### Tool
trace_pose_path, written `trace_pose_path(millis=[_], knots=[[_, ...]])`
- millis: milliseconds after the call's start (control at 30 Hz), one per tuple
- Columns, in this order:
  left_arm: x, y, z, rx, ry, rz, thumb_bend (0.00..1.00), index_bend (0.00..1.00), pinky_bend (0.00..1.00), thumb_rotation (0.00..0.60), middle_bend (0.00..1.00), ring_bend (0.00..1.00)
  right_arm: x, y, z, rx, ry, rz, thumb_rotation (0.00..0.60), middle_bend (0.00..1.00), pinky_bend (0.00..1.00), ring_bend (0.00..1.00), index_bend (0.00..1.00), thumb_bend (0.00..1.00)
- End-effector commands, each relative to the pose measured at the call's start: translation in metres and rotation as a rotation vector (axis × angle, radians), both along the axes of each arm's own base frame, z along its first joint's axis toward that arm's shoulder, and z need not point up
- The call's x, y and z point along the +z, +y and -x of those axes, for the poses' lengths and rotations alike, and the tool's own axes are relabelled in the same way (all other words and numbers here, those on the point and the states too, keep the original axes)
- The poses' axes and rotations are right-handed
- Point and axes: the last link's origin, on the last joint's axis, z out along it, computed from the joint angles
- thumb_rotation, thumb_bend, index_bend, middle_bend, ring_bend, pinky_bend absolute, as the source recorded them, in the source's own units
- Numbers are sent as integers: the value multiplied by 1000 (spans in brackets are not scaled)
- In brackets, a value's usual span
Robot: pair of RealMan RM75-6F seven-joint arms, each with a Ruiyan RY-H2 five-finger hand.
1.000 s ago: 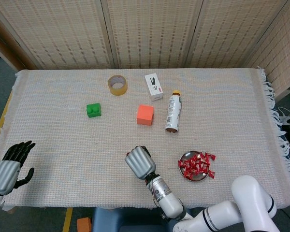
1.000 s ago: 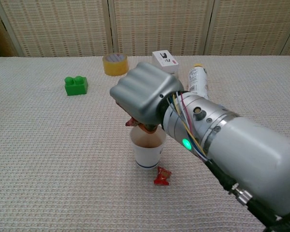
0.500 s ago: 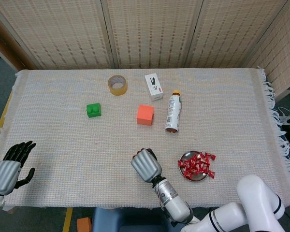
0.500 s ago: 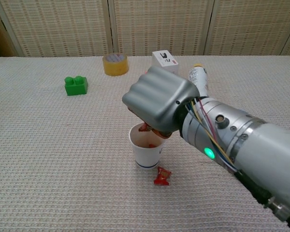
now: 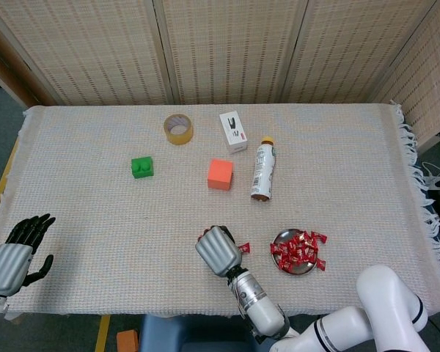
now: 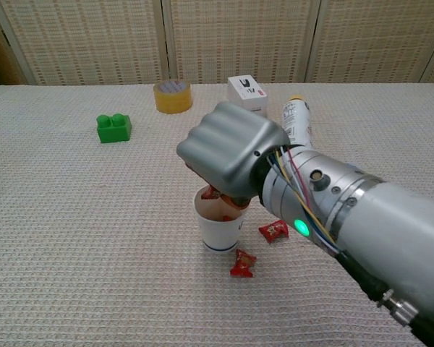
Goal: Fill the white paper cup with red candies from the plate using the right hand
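My right hand [image 6: 228,155] hovers as a curled fist right over the white paper cup [image 6: 218,224], and red candy [image 6: 210,193] shows under its fingers at the cup's rim. Two red candies lie on the cloth beside the cup, one [image 6: 241,263] in front and one [image 6: 273,230] to its right. In the head view the right hand [image 5: 218,251] hides the cup, with a loose candy [image 5: 243,248] next to it. The metal plate [image 5: 284,236] with several red candies [image 5: 301,249] sits to the right. My left hand [image 5: 15,253] rests empty at the table's left edge, fingers apart.
Further back stand a green brick [image 5: 141,167], a tape roll [image 5: 178,129], a white box [image 5: 233,132], an orange block [image 5: 220,174] and a lying bottle [image 5: 262,170]. The fringed cloth edge [image 5: 425,198] runs down the right.
The right hand shifted slightly left over the cup. A second red candy now lies on the cloth to the cup's right. The left hand has not moved.
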Motion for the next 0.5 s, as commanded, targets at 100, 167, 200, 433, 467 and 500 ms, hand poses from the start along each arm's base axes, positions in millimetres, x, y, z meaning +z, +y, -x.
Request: trace_pose_path(millis=[100, 167, 200, 433, 467, 500], knots=[[0, 1, 1, 5, -1, -1, 472, 0, 78, 600, 0, 0, 0, 1, 0, -9, 9, -9, 600, 524, 905, 589, 157, 353], [0, 1, 1, 4, -1, 1, 473, 0, 77, 600, 0, 0, -1, 1, 1, -15, 17, -9, 600, 511, 905, 582, 106, 339], [0, 1, 0, 3, -2, 2, 473, 0, 77, 600, 0, 0, -1, 1, 1, -18, 19, -9, 600, 505, 905, 579, 78, 333], [0, 1, 0, 2, -3, 2, 473, 0, 78, 600, 0, 0, 1, 1, 0, -23, 15, -5, 600, 476, 905, 570, 0, 288], [0, 1, 1, 2, -4, 1, 473, 0, 78, 600, 0, 0, 1, 1, -1, -26, 11, -5, 600, 474, 905, 569, 0, 279], [0, 1, 1, 2, -5, 1, 473, 0, 78, 600, 0, 0, 1, 1, -1, -25, 11, -7, 600, 471, 905, 569, 0, 270]])
